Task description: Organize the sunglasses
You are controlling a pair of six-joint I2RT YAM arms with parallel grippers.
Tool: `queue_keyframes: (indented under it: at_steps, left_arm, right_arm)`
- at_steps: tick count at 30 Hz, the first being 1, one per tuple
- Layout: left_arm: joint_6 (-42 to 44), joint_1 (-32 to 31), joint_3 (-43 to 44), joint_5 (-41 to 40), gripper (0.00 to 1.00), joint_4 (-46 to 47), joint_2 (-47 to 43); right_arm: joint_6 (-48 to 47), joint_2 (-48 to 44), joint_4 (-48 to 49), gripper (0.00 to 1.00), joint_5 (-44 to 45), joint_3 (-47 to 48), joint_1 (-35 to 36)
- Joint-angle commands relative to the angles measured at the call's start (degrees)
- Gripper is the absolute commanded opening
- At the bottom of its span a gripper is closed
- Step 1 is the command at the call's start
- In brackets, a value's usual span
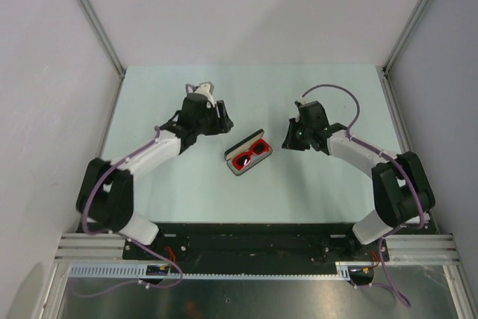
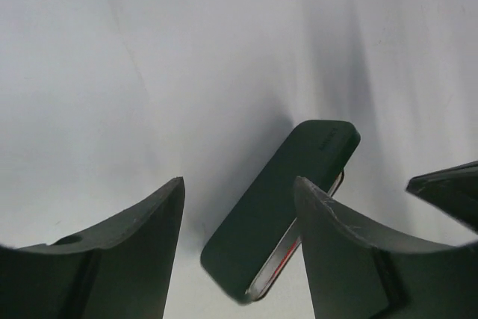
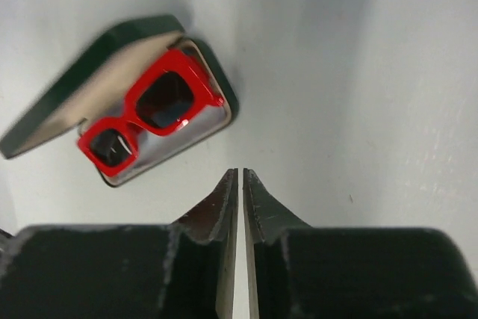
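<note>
The red sunglasses (image 1: 252, 156) lie folded inside an open black case (image 1: 240, 145) in the middle of the table. In the right wrist view the sunglasses (image 3: 149, 119) rest in the case's pale lining, with the lid (image 3: 75, 91) tilted up behind them. In the left wrist view I see the case's dark lid (image 2: 280, 207) from behind, with a sliver of red at its edge. My left gripper (image 2: 239, 188) is open and empty, up and left of the case (image 1: 218, 116). My right gripper (image 3: 240, 173) is shut and empty, right of the case (image 1: 290, 140).
The pale table (image 1: 224, 192) is bounded by white walls with metal rails (image 1: 89, 16) at the back corners. The arm bases sit on a black mount (image 1: 254, 240) at the near edge.
</note>
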Motion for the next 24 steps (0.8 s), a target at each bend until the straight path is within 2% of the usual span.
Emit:
queue_keyframes:
  at_steps: [1,6,13,18,24]
  left_arm:
    - [0.32,1.10,5.86,15.27,0.65,-0.70,7.16]
    - [1.38,1.10,6.57,19.67,0.63,-0.79,11.39]
    - [3.67,1.10,4.11,18.44,0.63,-0.87,12.27]
    - [4.28,1.01,4.02,21.08,0.63,-0.79,12.36]
    - [4.90,0.75,2.97,23.18,0.64,-0.79,12.45]
  right_arm:
    - [2.32,2.54,1.31,0.10,-2.16,-3.48,0.47]
    - [1.71,8.24,2.98,0.11,-9.63,-3.58,1.17]
    - [2.32,11.33,5.53,0.13,-9.99,-3.58,2.41]
    - [3.46,13.80,7.82,0.13,-11.75,-3.57,2.58]
    - [4.43,16.96,10.01,0.23,-14.29,-2.61,2.67]
